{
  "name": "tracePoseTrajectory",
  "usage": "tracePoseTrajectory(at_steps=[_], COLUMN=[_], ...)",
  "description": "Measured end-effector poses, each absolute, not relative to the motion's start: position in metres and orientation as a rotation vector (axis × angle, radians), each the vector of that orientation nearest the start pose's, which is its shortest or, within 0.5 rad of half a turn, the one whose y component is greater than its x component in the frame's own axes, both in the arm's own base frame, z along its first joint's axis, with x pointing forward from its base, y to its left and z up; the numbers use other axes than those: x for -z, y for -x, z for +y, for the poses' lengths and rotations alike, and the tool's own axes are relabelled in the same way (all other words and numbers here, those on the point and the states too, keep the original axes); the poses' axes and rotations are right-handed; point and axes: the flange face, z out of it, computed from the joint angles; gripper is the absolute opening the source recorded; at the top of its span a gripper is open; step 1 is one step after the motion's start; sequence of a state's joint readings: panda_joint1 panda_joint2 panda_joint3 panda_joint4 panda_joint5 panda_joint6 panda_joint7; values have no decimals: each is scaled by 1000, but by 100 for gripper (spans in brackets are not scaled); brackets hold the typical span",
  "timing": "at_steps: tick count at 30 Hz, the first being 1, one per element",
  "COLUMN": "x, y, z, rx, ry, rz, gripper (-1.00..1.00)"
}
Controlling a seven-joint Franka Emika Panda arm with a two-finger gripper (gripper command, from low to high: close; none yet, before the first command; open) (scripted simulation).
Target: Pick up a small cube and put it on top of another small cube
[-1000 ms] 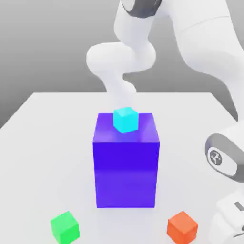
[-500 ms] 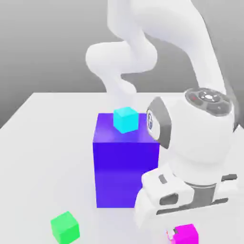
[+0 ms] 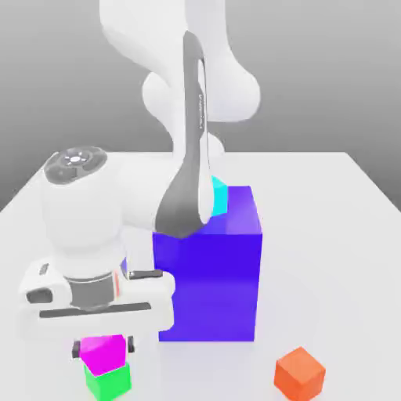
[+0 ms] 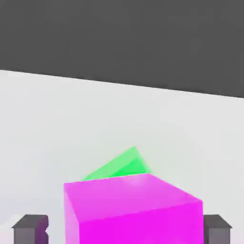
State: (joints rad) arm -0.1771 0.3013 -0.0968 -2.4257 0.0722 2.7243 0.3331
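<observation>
Now my gripper (image 3: 103, 346) hung low at the near edge of the white table (image 3: 345, 235), on the exterior view's left, just in front of the big blue block (image 3: 207, 270). Its fingers (image 4: 29, 228) stood apart, one on each side of the pink cube (image 3: 102, 352), with a gap showing between the hand view's left finger and the cube's side, so nothing was clamped. The pink cube sat on top of the green cube (image 3: 108, 381), turned a little askew to it, and part of the green top peeked out behind it in the hand view.

A cyan cube (image 3: 218, 196) rested on the blue block, partly hidden by my arm. An orange cube (image 3: 299, 373) lay well apart on the table, toward the exterior view's right.

I judged this to be the release step, with the stacking itself as good as done. The next move called for a straight lift upward, fingers kept wide, so that neither one brushed the pink cube and nudged it off its perch.
</observation>
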Motion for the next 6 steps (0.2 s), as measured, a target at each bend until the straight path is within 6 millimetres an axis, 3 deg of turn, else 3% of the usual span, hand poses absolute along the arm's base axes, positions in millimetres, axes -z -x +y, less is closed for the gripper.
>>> tracePoseTrajectory(at_steps=[2,6], x=[-184,-230], y=[-470,-470], z=[-139,-140], rx=[0,1], ry=[2967,2967], rz=[1032,1032], gripper=[100,100])
